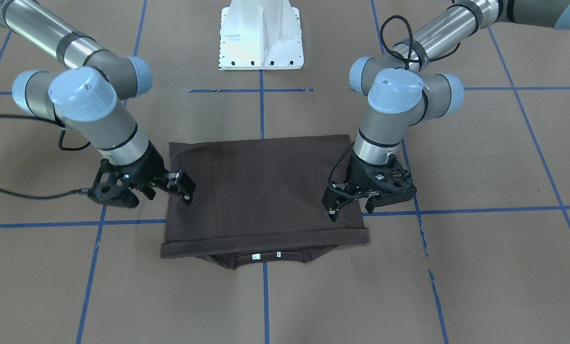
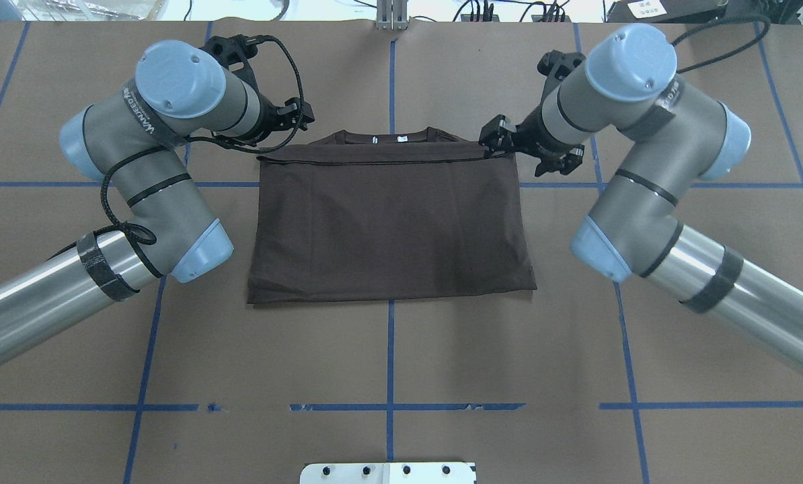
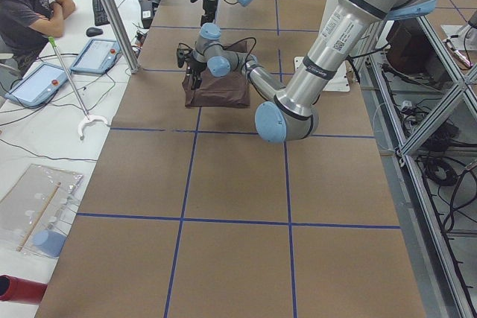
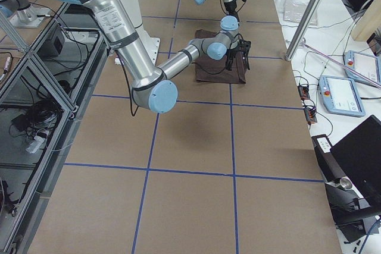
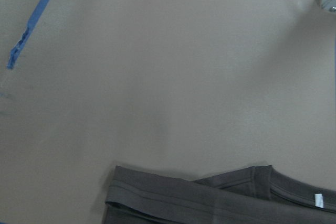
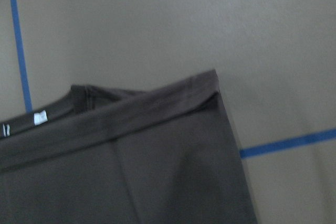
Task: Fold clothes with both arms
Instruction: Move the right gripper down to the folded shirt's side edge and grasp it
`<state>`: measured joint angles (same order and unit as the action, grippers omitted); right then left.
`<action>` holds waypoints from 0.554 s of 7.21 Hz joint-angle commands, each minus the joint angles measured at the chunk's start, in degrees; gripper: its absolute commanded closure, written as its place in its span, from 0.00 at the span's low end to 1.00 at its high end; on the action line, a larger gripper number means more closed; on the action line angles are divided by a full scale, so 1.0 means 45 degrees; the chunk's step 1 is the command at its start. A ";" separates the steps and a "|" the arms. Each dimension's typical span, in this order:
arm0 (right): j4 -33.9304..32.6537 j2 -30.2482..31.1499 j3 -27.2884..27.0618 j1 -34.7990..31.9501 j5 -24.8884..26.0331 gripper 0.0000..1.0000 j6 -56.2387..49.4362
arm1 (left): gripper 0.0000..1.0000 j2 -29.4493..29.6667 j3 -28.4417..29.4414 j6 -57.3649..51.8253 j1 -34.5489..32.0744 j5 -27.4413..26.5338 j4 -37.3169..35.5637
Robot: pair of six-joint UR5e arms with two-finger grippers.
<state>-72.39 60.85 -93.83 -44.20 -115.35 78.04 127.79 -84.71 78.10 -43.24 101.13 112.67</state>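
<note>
A dark brown T-shirt (image 1: pixel 266 191) lies folded in half at the centre of the front-facing view. It rests on a brown paper-covered table (image 1: pixel 457 277) marked with blue tape lines (image 1: pixel 264 296). The hem edge is laid across the shoulders along the lower side of the cloth. The ribbed collar (image 1: pixel 266 258) and a small white neck tag (image 1: pixel 255 257) peek out just below it.

The robot's left gripper (image 1: pixel 352 209), at centre right of that view, hangs over the shirt's right edge near the hem corner. Its jaws stand apart and grip nothing. The right gripper (image 1: pixel 168 195), at centre left, sits at the shirt's left edge. Its jaws are likewise spread, with no cloth between them. Neither fingertip touches the fabric.

Each wrist view shows one hem corner lying flat on the paper.

A white pedestal base (image 1: pixel 261 38) stands at top centre. In the left side view a person (image 3: pixel 30 5) sits at the upper left.
</note>
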 commanded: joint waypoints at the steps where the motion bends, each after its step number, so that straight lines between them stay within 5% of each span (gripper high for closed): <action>1: -0.1428 0.1765 -0.2268 0.1786 0.1193 0.00 0.0566 | 0.00 0.0020 -0.0159 0.0047 0.0018 0.0046 -0.0038; 4: -0.1453 0.1888 -0.1727 0.3258 0.1805 0.00 0.0685 | 0.00 0.0039 -0.0198 0.0047 0.0038 0.0046 -0.0018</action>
<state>-78.79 69.22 -102.33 -31.24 -107.69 81.01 127.91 -85.53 78.30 -43.13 101.34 112.56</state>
